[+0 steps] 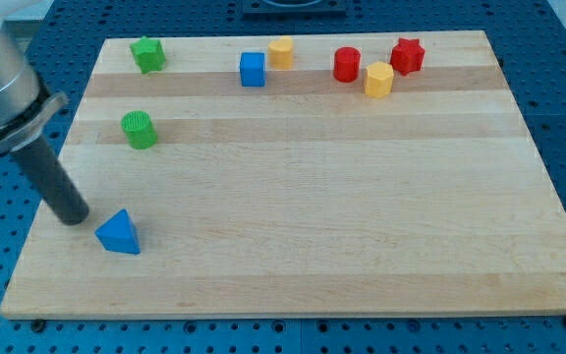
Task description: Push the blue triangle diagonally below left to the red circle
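The blue triangle [119, 234] lies near the lower left of the wooden board [303, 197]. The red circle [347, 64] stands near the view's top, right of centre. My tip [71, 218] rests on the board just left of and slightly above the blue triangle, a small gap apart. The dark rod rises up and to the left toward the arm's grey body at the view's top left.
Along the top stand a green star [148, 54], a blue cube [253, 69], a yellow block [281, 51], a yellow hexagon [378, 79] and a red star [407, 55]. A green cylinder [139, 129] sits at the left, above the triangle.
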Controlling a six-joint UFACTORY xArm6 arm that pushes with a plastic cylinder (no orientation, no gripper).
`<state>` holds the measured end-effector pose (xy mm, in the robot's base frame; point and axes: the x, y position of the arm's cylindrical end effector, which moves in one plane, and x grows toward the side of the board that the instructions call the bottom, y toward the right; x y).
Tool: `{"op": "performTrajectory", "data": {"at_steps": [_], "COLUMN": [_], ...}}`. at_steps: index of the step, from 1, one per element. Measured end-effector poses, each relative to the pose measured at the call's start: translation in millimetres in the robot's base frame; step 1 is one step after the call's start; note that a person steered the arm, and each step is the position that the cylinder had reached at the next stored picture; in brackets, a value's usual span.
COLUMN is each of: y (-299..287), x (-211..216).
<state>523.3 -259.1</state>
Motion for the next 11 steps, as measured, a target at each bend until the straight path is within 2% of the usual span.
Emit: {"op": "performTrajectory", "data": {"at_steps": [1, 2, 7, 9, 11], "y": [0.9, 27.5, 173.2, 217.7, 213.3], "x": [21.0, 28.9, 28.3, 2.2, -33.2]}}
